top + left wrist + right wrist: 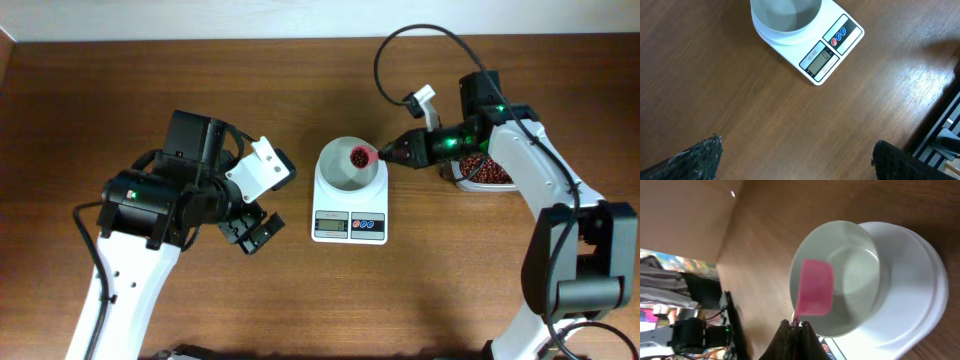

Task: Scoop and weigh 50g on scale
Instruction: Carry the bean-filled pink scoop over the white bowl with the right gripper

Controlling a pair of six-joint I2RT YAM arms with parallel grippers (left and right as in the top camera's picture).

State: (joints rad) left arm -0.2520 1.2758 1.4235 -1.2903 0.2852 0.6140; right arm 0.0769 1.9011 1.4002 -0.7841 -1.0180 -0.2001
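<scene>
Beans (357, 155) in scoop (815, 287) — before right gripper (381, 155)

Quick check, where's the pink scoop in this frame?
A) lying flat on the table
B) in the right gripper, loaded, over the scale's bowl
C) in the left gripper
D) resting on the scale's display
B: the overhead view shows the right gripper shut on the pink scoop, with beans in it, above the bowl on the scale.
</scene>
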